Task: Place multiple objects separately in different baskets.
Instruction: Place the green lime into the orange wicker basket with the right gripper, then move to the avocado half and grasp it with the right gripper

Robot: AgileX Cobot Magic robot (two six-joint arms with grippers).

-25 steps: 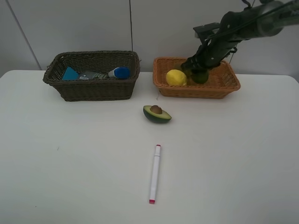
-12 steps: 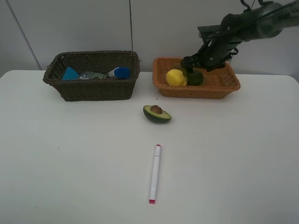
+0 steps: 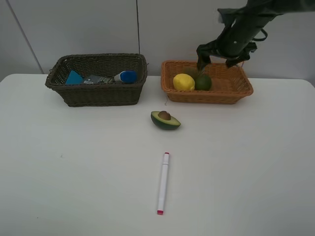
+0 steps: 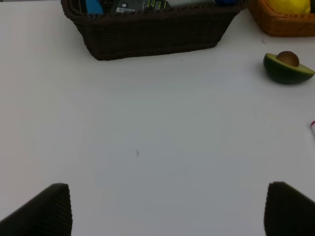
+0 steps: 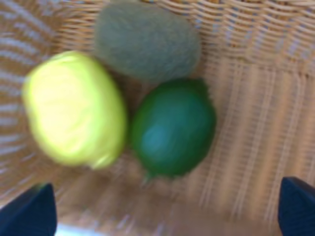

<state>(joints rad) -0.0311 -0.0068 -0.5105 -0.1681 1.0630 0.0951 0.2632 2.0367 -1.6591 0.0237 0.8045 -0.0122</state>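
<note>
Right wrist view shows the right gripper (image 5: 162,211) spread wide, gripping nothing, above the orange-tan basket (image 5: 256,98), where the green round fruit (image 5: 172,128) lies against the yellow lemon (image 5: 74,108) and brown kiwi (image 5: 147,39). The left gripper (image 4: 167,211) gapes wide over the table (image 4: 147,123), holding nothing.

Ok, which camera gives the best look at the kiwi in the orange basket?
The right wrist view: the kiwi lies close up and uncovered, though blurred, beside the lemon and the green fruit. The exterior high view shows only a sliver behind those two; the left wrist view misses it.
</note>
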